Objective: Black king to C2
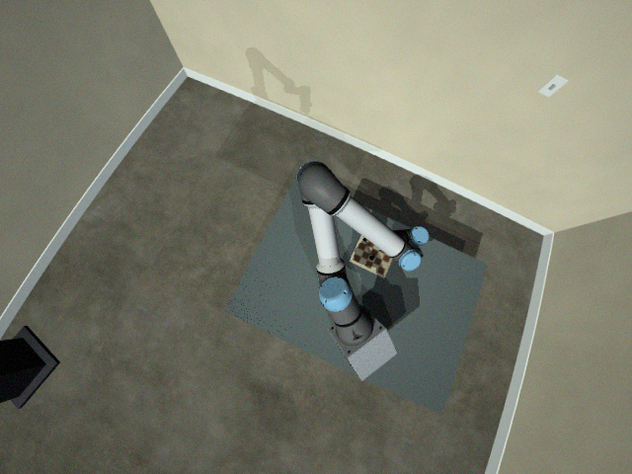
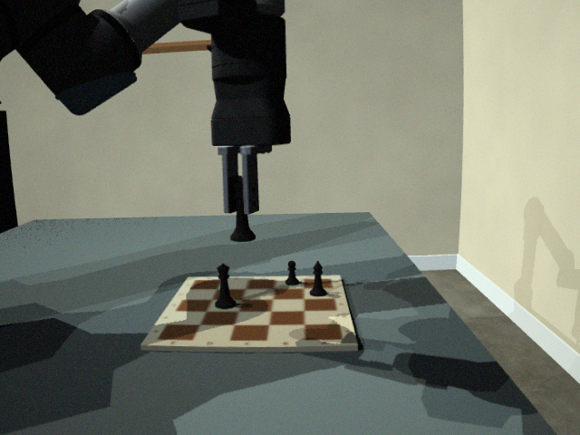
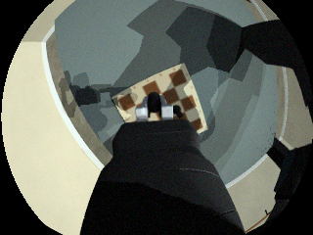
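Note:
My gripper (image 2: 240,197) is shut on a black chess piece, the black king (image 2: 242,219), and holds it upright high above the chessboard (image 2: 255,311). The king's base hangs well clear of the board, over its near part. In the wrist view the fingers pinch the dark piece over the board (image 3: 166,101). Three black pieces stand on the board: a tall one (image 2: 224,286) at the left, a pawn (image 2: 292,273) and a bishop-like piece (image 2: 318,279) at the far right. In the overhead view the arm covers part of the board (image 1: 372,254).
The board lies on a grey-blue table (image 2: 234,374). The table's right edge drops to the floor near a cream wall (image 2: 519,140). The robot base (image 1: 356,331) stands on the table near the board.

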Robot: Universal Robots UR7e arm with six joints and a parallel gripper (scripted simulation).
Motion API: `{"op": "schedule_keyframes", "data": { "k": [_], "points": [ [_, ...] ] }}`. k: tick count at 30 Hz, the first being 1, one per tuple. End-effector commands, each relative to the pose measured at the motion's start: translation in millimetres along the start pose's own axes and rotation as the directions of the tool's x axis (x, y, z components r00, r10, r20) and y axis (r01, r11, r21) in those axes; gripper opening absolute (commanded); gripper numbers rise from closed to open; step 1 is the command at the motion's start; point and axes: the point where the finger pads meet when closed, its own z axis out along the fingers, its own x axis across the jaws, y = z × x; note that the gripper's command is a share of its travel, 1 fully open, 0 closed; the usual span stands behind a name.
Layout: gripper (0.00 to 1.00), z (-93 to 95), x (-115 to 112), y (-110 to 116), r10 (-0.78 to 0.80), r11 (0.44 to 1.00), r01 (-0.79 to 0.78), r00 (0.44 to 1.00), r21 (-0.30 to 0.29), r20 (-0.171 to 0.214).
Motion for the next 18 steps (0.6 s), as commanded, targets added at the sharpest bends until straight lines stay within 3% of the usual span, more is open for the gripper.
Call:
{"op": "schedule_keyframes", "data": {
  "k": [1,8,10,18],
  "points": [
    [0.0,-0.9,3,12,0.046,0.999,-0.046,0.999,0.001,0.001],
    [0.0,-1.8,20,61,0.239,0.971,-0.239,0.971,0.001,0.002],
    [0.0,-1.8,20,61,0.239,0.971,-0.239,0.971,0.001,0.002],
    [0.0,-1.7,38,99,0.384,0.923,-0.384,0.923,-0.002,0.0]
  ]
}}
